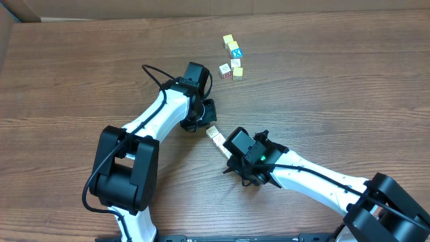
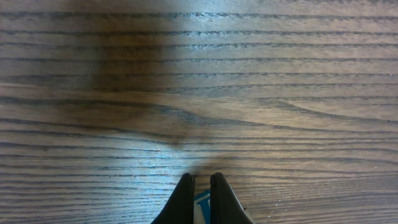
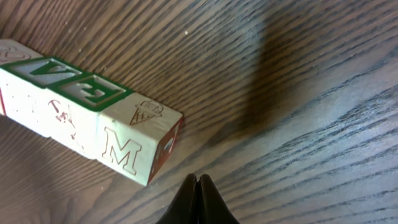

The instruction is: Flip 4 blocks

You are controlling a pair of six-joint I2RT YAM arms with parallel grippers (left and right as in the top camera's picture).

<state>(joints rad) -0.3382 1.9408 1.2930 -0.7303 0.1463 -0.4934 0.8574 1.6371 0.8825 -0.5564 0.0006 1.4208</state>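
A short row of cream wooden blocks [image 1: 215,136] lies between the two arms. In the right wrist view its end block with an M [image 3: 134,146] sits beside one with a green E [image 3: 87,93]. My right gripper [image 3: 198,179] is shut and empty, just off the M block's corner, not touching it. More small blocks [image 1: 232,67], cream, pale yellow and red-bordered, lie in a loose group farther back. My left gripper [image 1: 205,113] hangs between the group and the row. Its fingers [image 2: 183,199] stand almost together over bare wood, with a blue-and-white patch low between them.
A cube with a white X on a blue face [image 1: 236,53] sits in the far group. One yellow cube lies just behind it. The wooden table [image 1: 336,87] stretches to both sides.
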